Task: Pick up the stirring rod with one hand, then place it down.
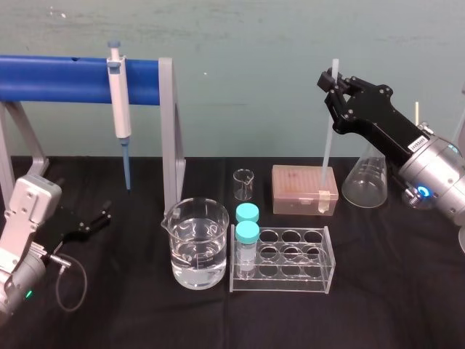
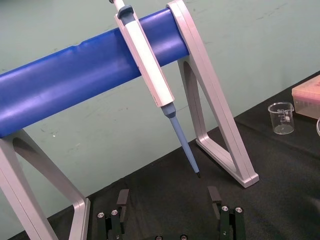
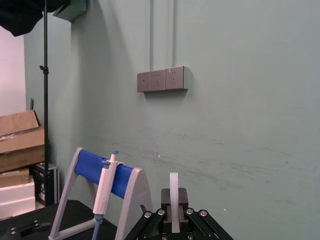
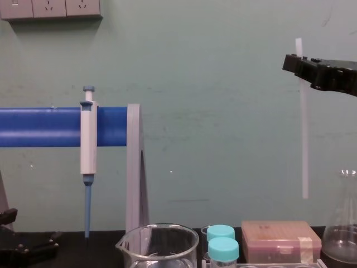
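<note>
Translucent white and pencil-thin, the rod (image 1: 329,138) hangs nearly upright in the air, clamped close to its top end by the right gripper (image 1: 334,86). Its long axis runs straight down from the jaws, with a short stub above them. In the chest view the rod (image 4: 304,139) ends well above the pink tip box (image 4: 281,240), with bare wall behind its lower end. In the head view that end falls across the right part of the box (image 1: 301,187), just left of the flask (image 1: 367,182).

Setting the rod down means going down, I judge, and the box, the flask and the tube rack (image 1: 283,258) all crowd the cloth beneath it. The bare cloth (image 1: 131,313) lies toward the front and the left. The right arm is plainly the nearer one. The left gripper (image 1: 91,224) rests low on the cloth at the far left, well apart from the rod, jaws spread with nothing between them. Its fingers (image 2: 122,197) point toward the pipette (image 2: 150,65) on the blue stand.

The contact itself is hard to read. In the right wrist view the rod (image 3: 173,200) rises between the black fingers, its lower length hidden by the gripper body. How far the rod stands behind or before the box I cannot tell.
</note>
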Action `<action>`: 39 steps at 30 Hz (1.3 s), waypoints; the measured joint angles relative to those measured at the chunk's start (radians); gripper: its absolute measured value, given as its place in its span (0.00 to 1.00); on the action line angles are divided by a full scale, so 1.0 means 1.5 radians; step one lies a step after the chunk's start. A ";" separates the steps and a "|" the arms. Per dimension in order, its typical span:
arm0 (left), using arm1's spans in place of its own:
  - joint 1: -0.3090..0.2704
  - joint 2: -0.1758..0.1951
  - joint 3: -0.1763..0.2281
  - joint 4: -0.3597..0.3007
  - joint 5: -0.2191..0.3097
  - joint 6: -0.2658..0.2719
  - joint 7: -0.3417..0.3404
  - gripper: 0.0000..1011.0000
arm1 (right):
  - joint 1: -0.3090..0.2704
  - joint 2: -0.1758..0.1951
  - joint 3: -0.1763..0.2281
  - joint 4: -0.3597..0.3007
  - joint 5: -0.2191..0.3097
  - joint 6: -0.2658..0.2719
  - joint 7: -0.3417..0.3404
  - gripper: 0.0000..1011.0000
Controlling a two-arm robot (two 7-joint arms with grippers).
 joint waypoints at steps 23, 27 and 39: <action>0.000 0.000 0.000 0.000 0.000 0.000 0.000 0.99 | -0.006 0.004 -0.003 -0.005 -0.002 0.001 -0.002 0.07; 0.000 0.000 0.000 0.000 0.000 0.000 0.000 0.99 | -0.006 0.004 -0.003 -0.003 -0.002 0.001 -0.001 0.07; 0.000 0.000 0.000 0.000 0.000 0.000 0.000 0.99 | 0.000 0.001 -0.006 0.006 -0.002 0.002 0.001 0.07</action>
